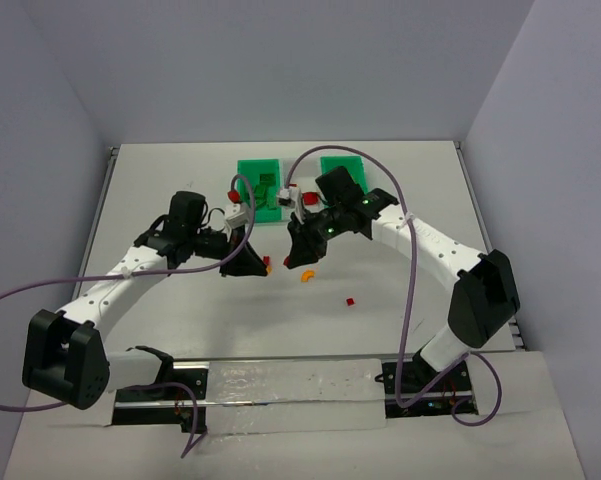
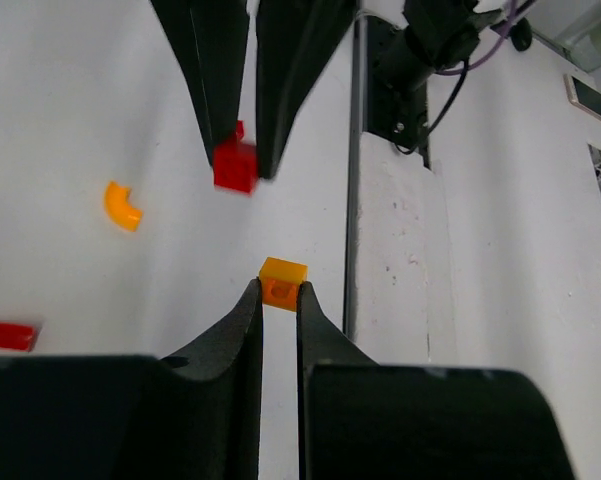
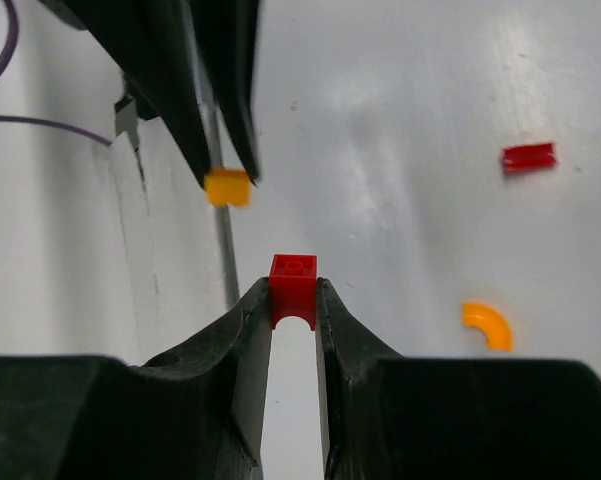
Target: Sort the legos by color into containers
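Plain pale walls [image 1: 280, 60] are seen around a matte white table [image 1: 170, 190], at whose far side glossy green rectangular containers [image 1: 259, 187] are set. Near the table's middle, the left end effector [image 2: 280, 296] is clenched on a small studded orange brick [image 2: 283, 280], and the right end effector [image 3: 293, 303] on a red arched brick [image 3: 293, 281]. An orange curved piece [image 2: 122, 205] and a flat red piece [image 3: 529, 157] are seen lying on the table.

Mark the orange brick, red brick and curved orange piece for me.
orange brick [image 2: 284, 270], left wrist view, its lighter upper face.
red brick [image 3: 293, 288], right wrist view, its front face.
curved orange piece [image 3: 489, 320], right wrist view, mid-arc.
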Robot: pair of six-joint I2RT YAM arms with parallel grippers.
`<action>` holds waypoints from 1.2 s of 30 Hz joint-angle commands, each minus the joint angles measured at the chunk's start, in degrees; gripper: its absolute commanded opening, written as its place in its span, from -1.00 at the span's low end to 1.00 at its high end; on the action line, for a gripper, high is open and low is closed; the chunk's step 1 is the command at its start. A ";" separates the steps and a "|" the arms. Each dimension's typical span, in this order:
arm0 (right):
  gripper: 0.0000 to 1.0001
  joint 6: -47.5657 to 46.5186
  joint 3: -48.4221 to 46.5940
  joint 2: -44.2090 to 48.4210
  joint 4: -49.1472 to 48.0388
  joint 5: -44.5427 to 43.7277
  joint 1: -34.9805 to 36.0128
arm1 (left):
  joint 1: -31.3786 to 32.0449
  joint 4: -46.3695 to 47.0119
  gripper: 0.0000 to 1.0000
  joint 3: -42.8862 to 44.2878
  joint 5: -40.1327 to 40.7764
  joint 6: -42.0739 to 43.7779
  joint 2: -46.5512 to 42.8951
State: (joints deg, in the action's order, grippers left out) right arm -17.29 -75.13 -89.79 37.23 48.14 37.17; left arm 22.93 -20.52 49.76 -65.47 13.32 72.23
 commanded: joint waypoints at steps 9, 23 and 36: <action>-1.00 6.34 -15.47 -14.67 -5.64 -20.05 -7.79 | -4.83 3.39 -1.00 2.63 3.25 -1.93 -0.92; -0.30 12.16 -35.18 -34.09 -10.74 -45.51 -8.43 | -5.18 7.91 -1.00 1.56 7.11 -6.60 -1.20; 0.70 3.32 -26.57 -21.25 -10.77 -35.04 -8.67 | -6.37 11.22 -1.00 1.77 3.08 -12.70 0.76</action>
State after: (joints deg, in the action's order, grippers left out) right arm -8.75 -105.86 -122.91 27.96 6.27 28.87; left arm 17.78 -12.64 49.76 -58.96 3.70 72.25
